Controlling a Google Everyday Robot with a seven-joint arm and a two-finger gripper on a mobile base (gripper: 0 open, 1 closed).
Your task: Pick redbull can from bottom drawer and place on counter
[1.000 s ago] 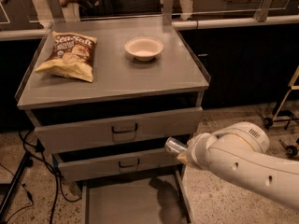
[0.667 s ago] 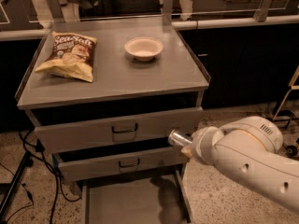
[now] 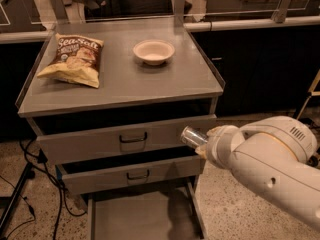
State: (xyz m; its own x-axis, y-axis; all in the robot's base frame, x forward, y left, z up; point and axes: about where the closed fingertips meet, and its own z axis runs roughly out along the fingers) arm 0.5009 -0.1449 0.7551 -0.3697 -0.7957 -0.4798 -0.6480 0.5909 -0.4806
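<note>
The redbull can (image 3: 192, 136) is a small silvery cylinder held in the air in front of the right end of the top drawer, below counter height. My gripper (image 3: 204, 140) is shut on it, with the white arm (image 3: 265, 169) reaching in from the lower right and hiding most of the fingers. The bottom drawer (image 3: 137, 219) is pulled out at the bottom of the view, showing its flat grey floor. The counter (image 3: 150, 81) is the grey cabinet top above the can.
A chip bag (image 3: 74, 59) lies on the counter's left side and a pale round bowl (image 3: 154, 51) sits at its back middle. The two upper drawers (image 3: 130, 139) stand slightly ajar. Cables and a stand leg (image 3: 20, 194) are on the floor at left.
My gripper has risen with the can, from level with the middle drawer up to the top drawer front, drifting slightly right.
</note>
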